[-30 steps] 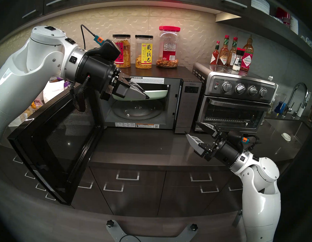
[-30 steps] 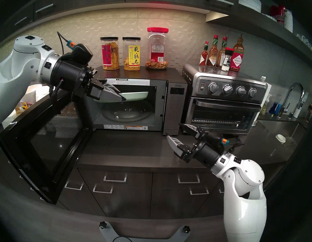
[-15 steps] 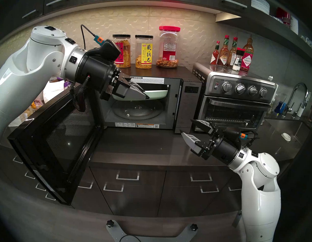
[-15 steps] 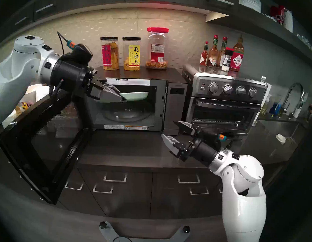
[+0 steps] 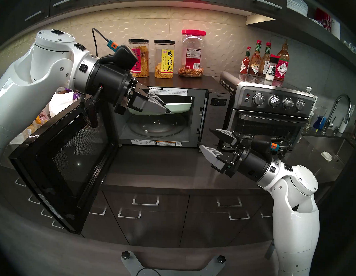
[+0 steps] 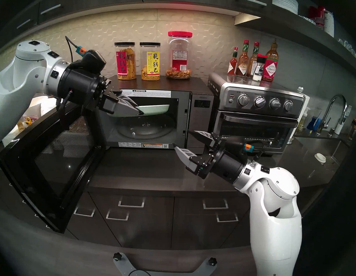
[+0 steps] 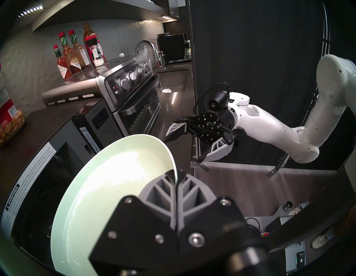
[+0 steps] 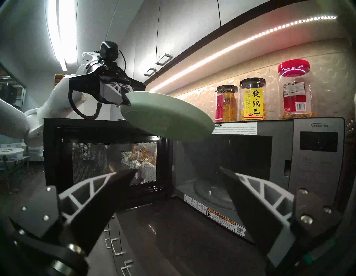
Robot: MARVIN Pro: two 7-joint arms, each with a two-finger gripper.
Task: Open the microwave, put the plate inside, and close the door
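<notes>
1. The plate (image 5: 180, 106), pale mint green, round, shallow and glossy, hangs tilted in front of the upper part of the microwave (image 5: 214, 111) opening, above the clear glass turntable (image 5: 155, 127).
2. The left gripper (image 5: 167, 111) is clamped on the plate's near rim, its ribbed grey fingers (image 7: 163, 190) pressed together over the edge.
3. The right gripper (image 5: 204, 138) hangs spread wide and empty near the microwave's lower right corner, in front of the brushed-steel toaster oven (image 5: 268, 117).
4. The door (image 5: 65, 163), black-framed with a fine mesh window, stands swung out to the left.
5. The right wrist view alone shows the plate's matte underside (image 8: 169, 117) with its foot ring; the left wrist view shows its shiny upper face (image 7: 115, 185).
6. The dark countertop (image 5: 162, 166) is smooth and reflective; pale hexagon-relief tiles (image 5: 116, 27) back the wall.
</notes>
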